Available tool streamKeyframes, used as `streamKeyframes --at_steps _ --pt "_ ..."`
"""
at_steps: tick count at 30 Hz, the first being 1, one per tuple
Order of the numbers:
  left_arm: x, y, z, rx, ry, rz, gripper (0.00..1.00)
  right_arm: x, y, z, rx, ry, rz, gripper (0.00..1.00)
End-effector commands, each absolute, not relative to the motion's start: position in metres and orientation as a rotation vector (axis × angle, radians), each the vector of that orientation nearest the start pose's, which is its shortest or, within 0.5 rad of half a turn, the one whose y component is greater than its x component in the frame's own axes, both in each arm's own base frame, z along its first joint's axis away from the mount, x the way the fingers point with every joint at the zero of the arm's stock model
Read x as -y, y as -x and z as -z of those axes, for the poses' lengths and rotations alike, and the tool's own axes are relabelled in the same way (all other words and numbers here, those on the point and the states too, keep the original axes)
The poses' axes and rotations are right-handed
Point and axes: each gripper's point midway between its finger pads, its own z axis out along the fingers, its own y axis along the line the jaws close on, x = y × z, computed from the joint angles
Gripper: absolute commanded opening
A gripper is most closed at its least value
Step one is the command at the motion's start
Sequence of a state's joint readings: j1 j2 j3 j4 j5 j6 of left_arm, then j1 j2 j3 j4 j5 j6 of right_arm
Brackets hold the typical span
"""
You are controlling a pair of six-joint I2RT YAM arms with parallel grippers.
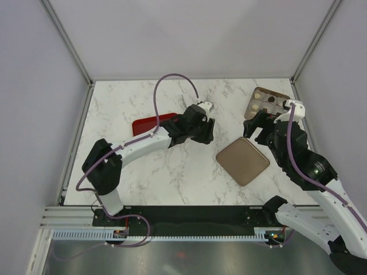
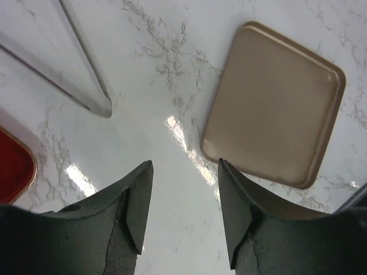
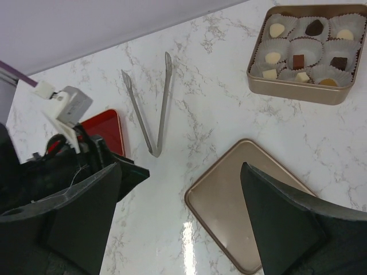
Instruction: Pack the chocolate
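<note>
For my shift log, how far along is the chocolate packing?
Done: cream-white and dark brown chocolate pieces appear to fill all nine paper cups of the gold metal tin. In hand: nothing; the left tool and right tool are open and empty. Remaining: the flat brown square lid lies beside the tin, not on it.
</note>
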State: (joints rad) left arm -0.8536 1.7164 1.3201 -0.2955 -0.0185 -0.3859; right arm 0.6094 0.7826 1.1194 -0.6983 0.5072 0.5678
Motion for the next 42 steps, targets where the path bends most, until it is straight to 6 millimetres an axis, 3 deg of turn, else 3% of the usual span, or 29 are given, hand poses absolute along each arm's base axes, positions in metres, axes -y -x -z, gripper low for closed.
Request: streamKeyframes --at_steps 1,3,4,6,7,9,11,20,27,29,31,32,36,38,42 --pt "0.400 -0.324 -0.153 -2.156 -0.640 0.580 0.57 -0.080 -0.241 -0.322 -1.851 -0.308 -0.278 0.93" --pt "0.419 -0.322 -0.148 -2.141 -0.694 0.580 0.57 -0.078 -0.238 -0.321 -1.854 -0.308 -0.276 0.93" --pt "0.424 -0.322 -0.130 -2.164 -0.729 0.558 0.57 -0.076 -0.236 -0.321 -1.850 -0.306 -0.280 0.93" --pt "0.434 -0.323 -0.122 -2.163 -0.750 0.540 0.57 -0.076 -0.234 -0.319 -1.852 -0.303 -0.281 0.93" --pt "0.437 -0.322 -0.105 -2.191 -0.767 0.518 0.57 -0.076 -0.233 -0.320 -1.849 -0.302 -0.287 0.93" --pt "0.443 -0.325 -0.100 -2.200 -0.771 0.514 0.57 -0.076 -0.231 -0.320 -1.850 -0.291 -0.288 0.93" --pt "0.444 -0.328 -0.081 -2.227 -0.778 0.483 0.57 -0.073 -0.229 -0.321 -1.842 -0.295 -0.287 0.93" --pt "0.455 -0.326 -0.051 -2.263 -0.825 0.465 0.56 -0.056 -0.223 -0.321 -1.813 -0.314 -0.229 0.94" --pt "0.450 -0.318 -0.018 -2.323 -0.856 0.417 0.53 -0.059 -0.222 -0.321 -1.818 -0.310 -0.246 0.94" --pt "0.445 -0.316 -0.010 -2.343 -0.857 0.395 0.48 -0.062 -0.223 -0.319 -1.827 -0.302 -0.254 0.94" --pt "0.443 -0.315 -0.009 -2.352 -0.852 0.384 0.42 -0.064 -0.224 -0.318 -1.836 -0.295 -0.254 0.94" --pt "0.441 -0.314 -0.009 -2.357 -0.853 0.377 0.30 -0.064 -0.225 -0.318 -1.840 -0.284 -0.246 0.94" --pt "0.436 -0.308 -0.024 -2.379 -0.826 0.392 0.04 -0.074 -0.232 -0.318 -1.869 -0.197 -0.227 0.95" --pt "0.434 -0.301 -0.035 -2.394 -0.819 0.422 0.02 -0.079 -0.236 -0.323 -1.878 -0.163 -0.222 0.96" --pt "0.437 -0.286 -0.087 -2.383 -0.791 0.560 0.02 -0.094 -0.241 -0.331 -1.888 -0.030 -0.236 0.97"
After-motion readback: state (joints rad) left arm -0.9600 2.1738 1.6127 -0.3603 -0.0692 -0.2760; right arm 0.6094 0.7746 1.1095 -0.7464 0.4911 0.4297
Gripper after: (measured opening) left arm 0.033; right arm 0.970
